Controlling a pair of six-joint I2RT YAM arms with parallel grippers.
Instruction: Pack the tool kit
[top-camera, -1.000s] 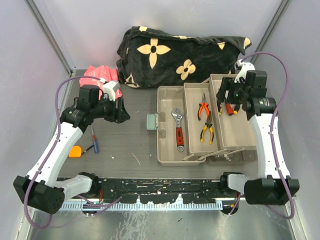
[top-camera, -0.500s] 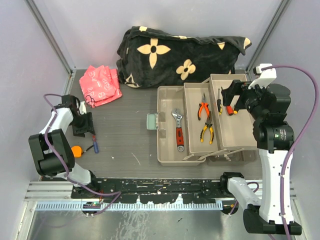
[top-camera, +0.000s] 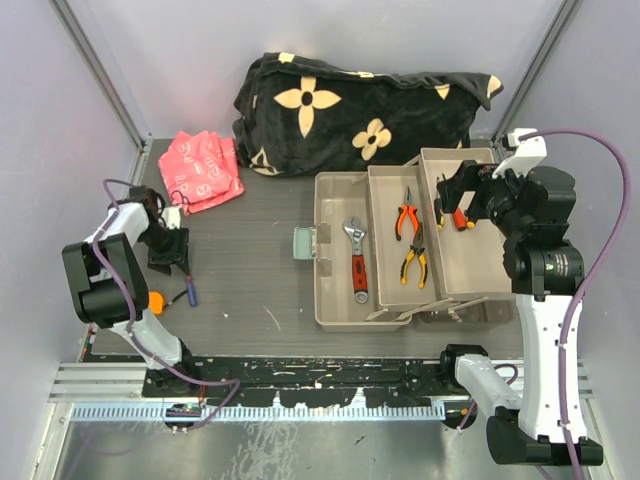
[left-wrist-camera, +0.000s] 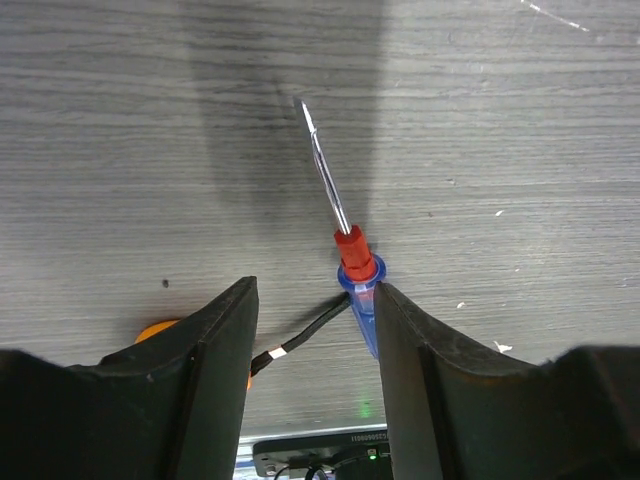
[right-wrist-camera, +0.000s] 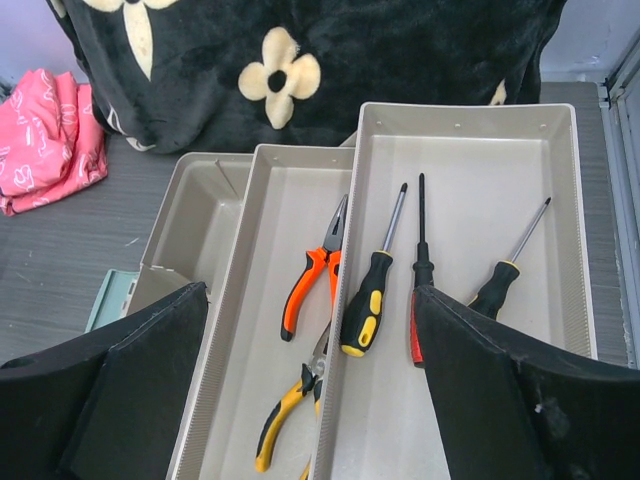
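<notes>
Three compartments of the tool kit (top-camera: 335, 205) are being shown open at centre-right of the table (top-camera: 260, 290). The box base is holding a red-handled wrench (top-camera: 358, 262). The middle tray (top-camera: 385, 200) is holding orange pliers (top-camera: 406, 220) and yellow pliers (top-camera: 414, 265). The right tray (top-camera: 475, 260) is holding three screwdrivers (right-wrist-camera: 370, 290). In the top view these are mostly being hidden by the right gripper (top-camera: 455, 195). In the right wrist view two handle ends are being cut off by its finger.

The right gripper (right-wrist-camera: 310, 300) is being held above the trays, jaws wide apart, nothing between them.

The left gripper (top-camera: 168, 250) is being held low over the table at far left, well apart from the kit. Its jaws (left-wrist-camera: 312, 300) are being held apart w/ nothing clamped. A blue-handled screwdriver (left-wrist-camera: 345, 242) is lying on the table, tip pointing away. Its handle end is being covered by one finger, so contact can't be told for sure.

An orange tape measure (top-camera: 155, 300) is being half hidden by the left arm. In the left wrist view only a sliver is being shown behind the other finger. A thin black cord (left-wrist-camera: 300, 335) is running between the fingers from the tape measure to the screwdriver.

A flower-patterned blanket (top-camera: 360, 105) and a pink cloth (top-camera: 203, 170) are lying at the back.
</notes>
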